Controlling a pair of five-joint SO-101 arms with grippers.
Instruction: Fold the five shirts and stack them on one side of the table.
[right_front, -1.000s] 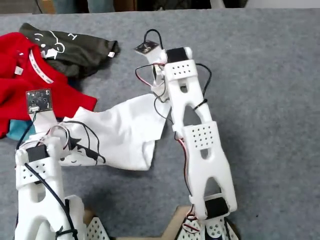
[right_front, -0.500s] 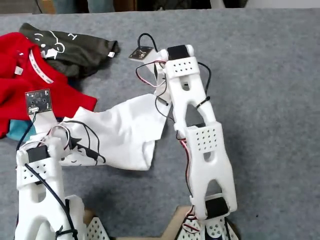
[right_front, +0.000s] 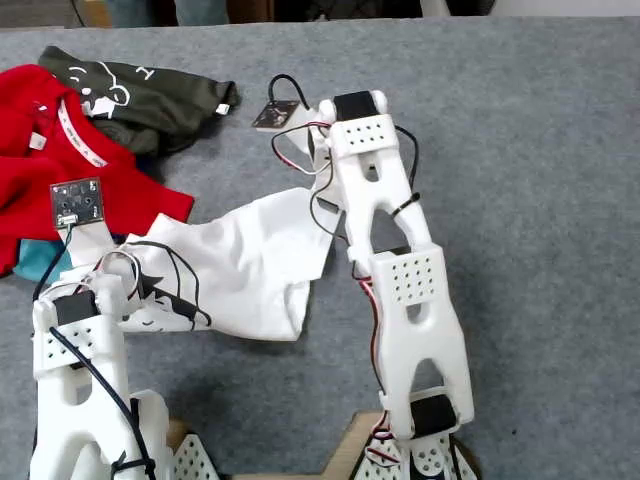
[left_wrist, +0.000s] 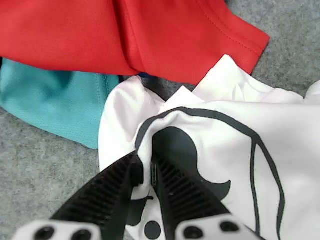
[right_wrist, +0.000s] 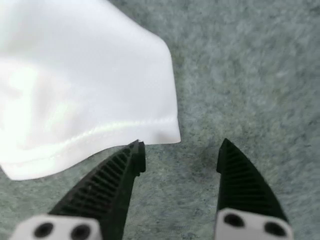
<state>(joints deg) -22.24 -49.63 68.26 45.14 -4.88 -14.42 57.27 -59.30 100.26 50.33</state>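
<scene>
A white shirt (right_front: 245, 265) with a black print lies crumpled on the grey table between the two arms. My left gripper (left_wrist: 146, 165) is shut on a fold of this white shirt (left_wrist: 235, 145) at its printed end. My right gripper (right_wrist: 181, 150) stands open just above the table, with the hemmed corner of the white shirt (right_wrist: 75, 85) lying beside one finger, apart from it. A red shirt (right_front: 60, 150), a dark green shirt (right_front: 150, 95) and a teal shirt (right_front: 35, 262) lie in a heap at the far left.
The right half of the grey table (right_front: 530, 200) is bare cloth. The right arm (right_front: 385, 230) stretches from the near edge to the white shirt's far corner. The red shirt (left_wrist: 150, 35) and teal shirt (left_wrist: 50, 97) lie close to my left gripper.
The right arm's wrist has turned in place near the shirt's corner. The left arm and the white shirt have stayed put.
</scene>
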